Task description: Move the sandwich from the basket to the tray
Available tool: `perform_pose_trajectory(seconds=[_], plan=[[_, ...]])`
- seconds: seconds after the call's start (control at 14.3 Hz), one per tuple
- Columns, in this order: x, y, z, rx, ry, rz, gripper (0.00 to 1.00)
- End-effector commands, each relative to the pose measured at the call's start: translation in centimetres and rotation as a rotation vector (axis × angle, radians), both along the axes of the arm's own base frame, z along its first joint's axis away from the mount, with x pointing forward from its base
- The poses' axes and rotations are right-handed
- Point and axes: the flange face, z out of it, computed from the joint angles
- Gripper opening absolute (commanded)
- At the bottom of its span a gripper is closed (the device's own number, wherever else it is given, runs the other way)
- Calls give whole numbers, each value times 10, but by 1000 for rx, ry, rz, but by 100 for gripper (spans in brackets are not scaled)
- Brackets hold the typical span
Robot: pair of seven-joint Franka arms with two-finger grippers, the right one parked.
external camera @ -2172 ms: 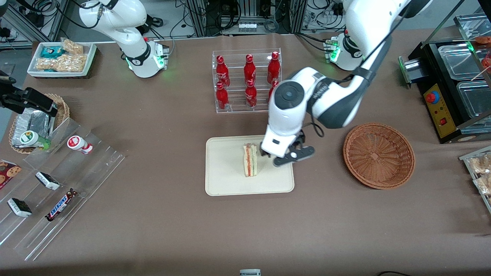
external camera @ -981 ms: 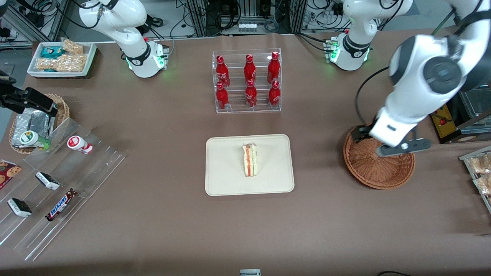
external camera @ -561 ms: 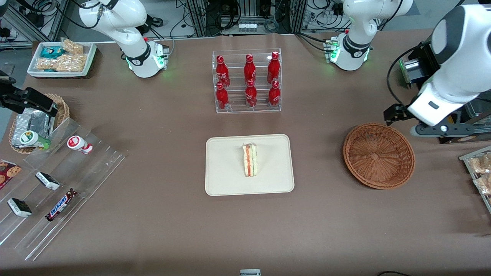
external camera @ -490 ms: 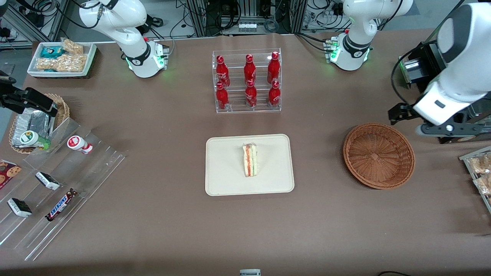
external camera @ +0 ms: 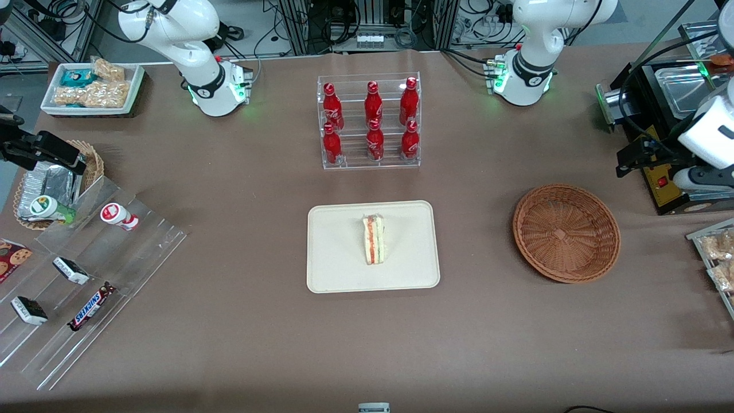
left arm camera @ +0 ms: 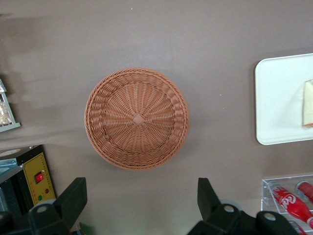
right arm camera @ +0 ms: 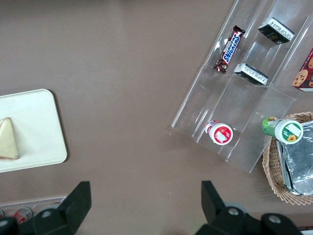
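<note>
Sandwich lies on the tray, roughly in its middle, with the red and green filling edge facing up in the front view. One corner of it also shows in the left wrist view, and the right wrist view shows its pale bread face. The tray sits on the brown worktop, nearer the front camera than the clear rack of red bottles. The basket stands well apart from the tray, toward the working arm's end of the worktop, and nothing lies in it (its woven bottom is bare). The hand hangs high above the worktop close to the basket, beside the black box with the red button. Its two fingers are spread wide and hold nothing.
</note>
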Motion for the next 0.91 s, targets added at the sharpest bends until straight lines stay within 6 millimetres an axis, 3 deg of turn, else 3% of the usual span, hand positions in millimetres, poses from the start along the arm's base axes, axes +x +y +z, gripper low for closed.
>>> perform_pose_trajectory(seconds=[0.0,0.28,0.84], plan=[[1,-7,18,-19,-5,-16,100],[0,-28,20,-21,-2,-51,100],[-4,-36,22,-16,-3,-67,100]])
